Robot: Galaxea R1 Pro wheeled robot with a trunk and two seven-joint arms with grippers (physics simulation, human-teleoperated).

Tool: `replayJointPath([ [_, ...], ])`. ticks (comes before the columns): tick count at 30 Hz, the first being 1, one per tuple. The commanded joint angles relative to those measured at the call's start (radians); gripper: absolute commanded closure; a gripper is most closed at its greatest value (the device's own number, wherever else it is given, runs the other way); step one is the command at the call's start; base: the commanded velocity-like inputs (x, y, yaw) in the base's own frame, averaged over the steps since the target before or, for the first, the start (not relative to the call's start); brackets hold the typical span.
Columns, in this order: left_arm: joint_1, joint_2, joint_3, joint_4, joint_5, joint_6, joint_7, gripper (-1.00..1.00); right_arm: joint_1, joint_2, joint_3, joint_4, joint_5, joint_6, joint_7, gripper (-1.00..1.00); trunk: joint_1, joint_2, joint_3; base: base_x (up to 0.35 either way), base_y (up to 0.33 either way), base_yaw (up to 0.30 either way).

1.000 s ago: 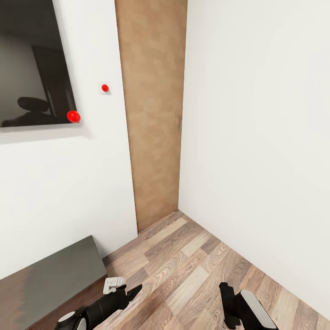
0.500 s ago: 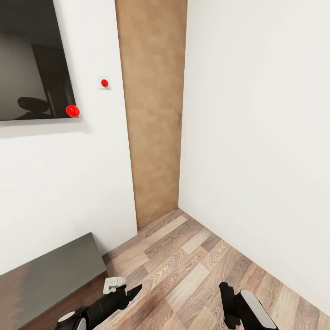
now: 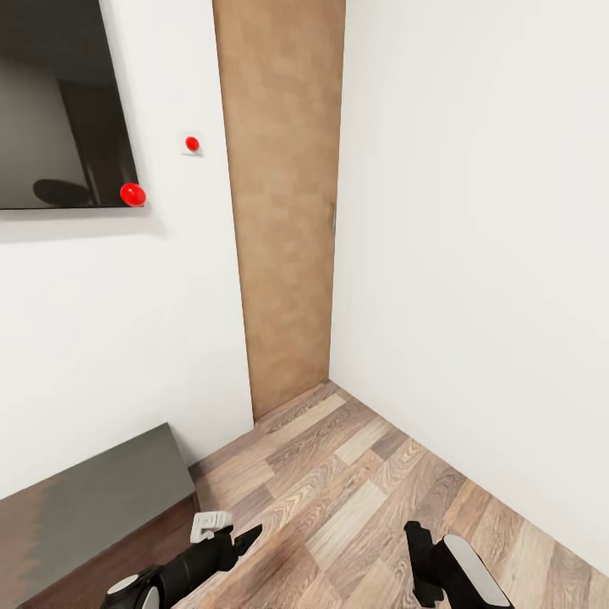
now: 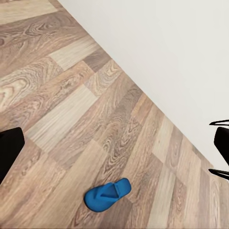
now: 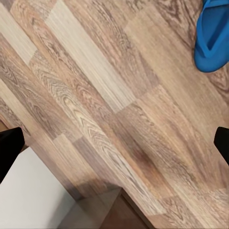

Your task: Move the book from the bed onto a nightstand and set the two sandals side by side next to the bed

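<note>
From the head the robot faces a corner of white walls (image 3: 474, 211) with a tall wooden door (image 3: 283, 211) set in it, a dark screen (image 3: 59, 101) on the wall at left with two red dots beside it, and a low dark bench (image 3: 93, 499) underneath. Both arms hang low over bare plank floor (image 3: 355, 474): the left gripper (image 3: 241, 537) near the bench's end, the right gripper (image 3: 419, 550) well apart from it. The wrist cameras add what the head misses: a blue sandal (image 4: 108, 194) lying flat on the planks near the wall's foot, with open floor all round it, and the same sandal (image 5: 213, 36) cut by the right wrist picture's edge. Both sets of fingers stand spread wide, holding nothing.
</note>
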Motion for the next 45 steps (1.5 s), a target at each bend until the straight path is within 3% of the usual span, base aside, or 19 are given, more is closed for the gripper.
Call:
replayJointPath([
  [1, -0.001, -0.001, 0.003, 0.000, 0.007, 0.009, -0.004, -1.00, 0.000, 0.000, -0.002, -0.001, -0.004, 0.003, -0.005, -1.00, 0.004, -0.008, -0.004, 0.000, 0.000, 0.000],
  [45, 0.000, 0.000, 0.003, 0.000, 0.007, 0.008, 0.001, -1.00, 0.000, 0.000, -0.002, -0.001, -0.004, -0.002, -0.003, -1.00, 0.172, -0.316, -0.142, 0.000, 0.000, 0.000],
])
